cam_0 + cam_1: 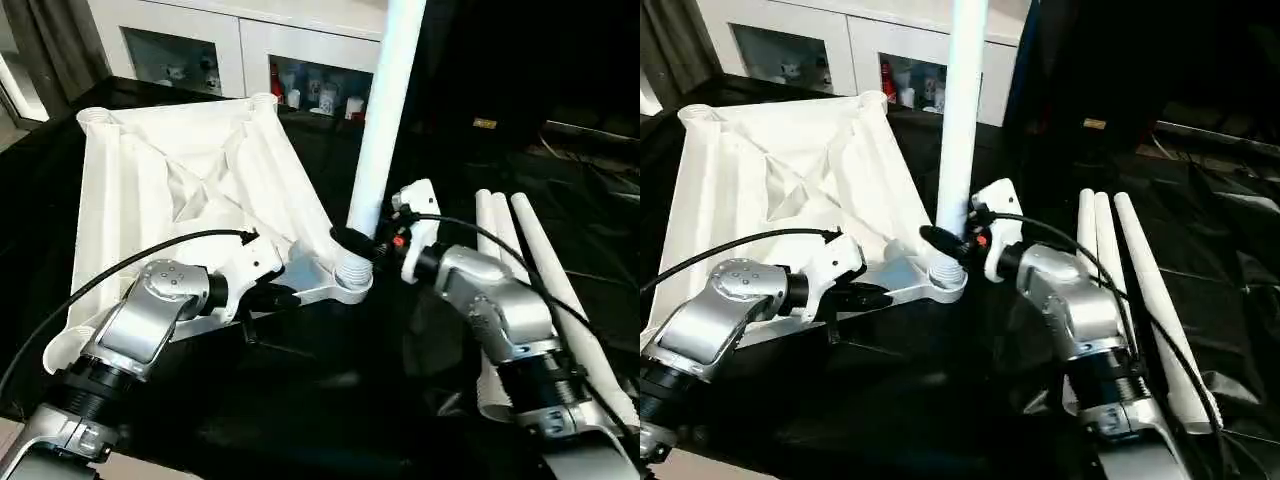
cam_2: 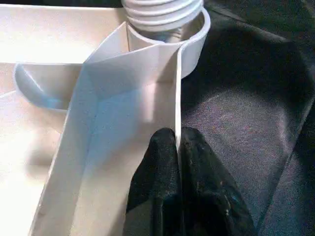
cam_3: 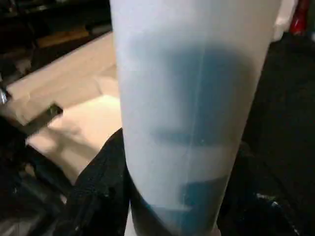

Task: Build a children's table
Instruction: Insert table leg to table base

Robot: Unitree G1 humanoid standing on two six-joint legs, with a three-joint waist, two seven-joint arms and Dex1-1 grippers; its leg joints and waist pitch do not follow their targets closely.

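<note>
While the left gripper pinches a thin rib of the upturned white table top beside the near corner socket, the right gripper clamps an upright tapered leg whose threaded end sits in that socket. If the leg tilts during turning, the threads could cross and jam, or the rib could slip free. Three spare legs lie beside the right arm.

Both forearms are silver metal with rounded joints and black ribbed collars near the elbows. A thin black cable runs along each arm. The left gripper and right gripper have white housings and black fingers; a small red mark is on the right housing.
</note>
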